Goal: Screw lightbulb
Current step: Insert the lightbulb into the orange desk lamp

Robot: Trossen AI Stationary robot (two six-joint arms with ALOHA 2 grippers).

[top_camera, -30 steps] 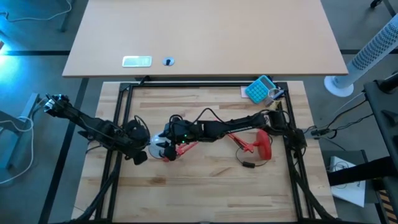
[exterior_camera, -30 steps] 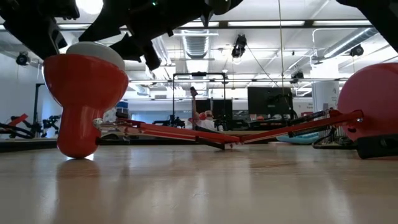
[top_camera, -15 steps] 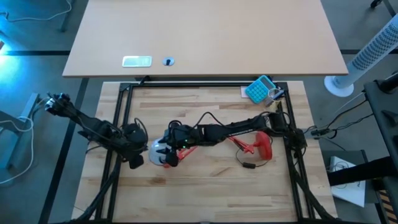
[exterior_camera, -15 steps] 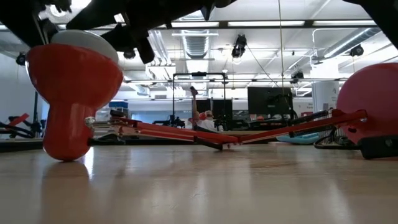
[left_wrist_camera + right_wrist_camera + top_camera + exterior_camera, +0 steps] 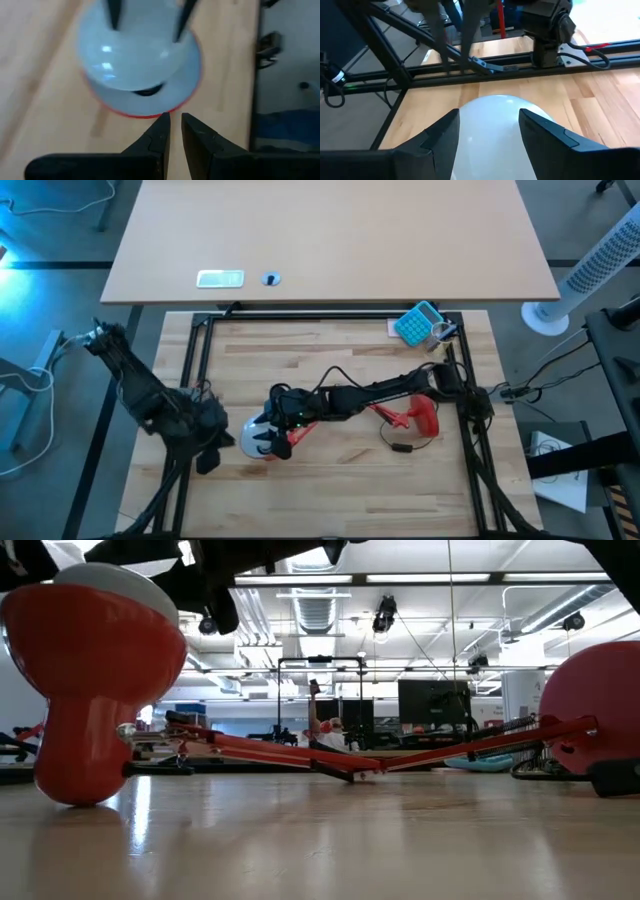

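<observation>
Looking straight down, the high view showed the right claw [image 5: 263,438] over the lightbulb [image 5: 256,436], which sat in the red lamp shade [image 5: 280,446] near the middle of the wooden table [image 5: 330,480]. The left claw [image 5: 208,455] lay just beside it, apart from the bulb. The lamp's folded arm ran to its red base [image 5: 424,412]; a blue calculator [image 5: 417,323] lay at the far edge.

Low view: the shade [image 5: 90,680] stood mouth-up on the table [image 5: 350,840], the bulb's dome [image 5: 115,585] showing above its rim.

Left wrist view: the left claw [image 5: 175,125] was nearly closed and held nothing; the bulb [image 5: 137,55] filled the shade beyond it, with the other arm's fingertips [image 5: 114,15] touching the dome.

Right wrist view: the right claw [image 5: 490,125] was part open over the dome [image 5: 495,135], its fingertips in front of it.

The bulb appeared seated in the socket; how far it was threaded could not be told, so tightening and release probably remained.
</observation>
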